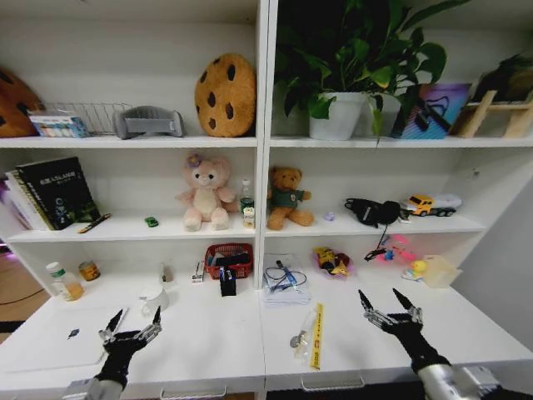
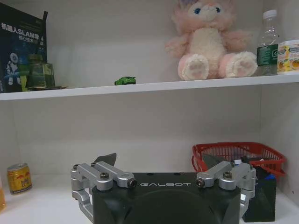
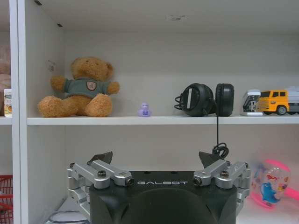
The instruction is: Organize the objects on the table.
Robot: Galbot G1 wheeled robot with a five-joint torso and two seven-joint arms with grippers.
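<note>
I stand before the long white table, both grippers raised over its front edge. My left gripper is open and holds nothing. Beside it lies a slim silver laptop with a pen at its edge. My right gripper is open too, over bare desk on the right. A tiny green toy car sits on the shelf above, left of the pink plush. A white-capped bottle stands at the far left of the table.
On the table: a yellow can, white cup, red basket, black holder, cables on papers, and a long yellow strip. Shelves above hold plush toys, headphones and a toy truck.
</note>
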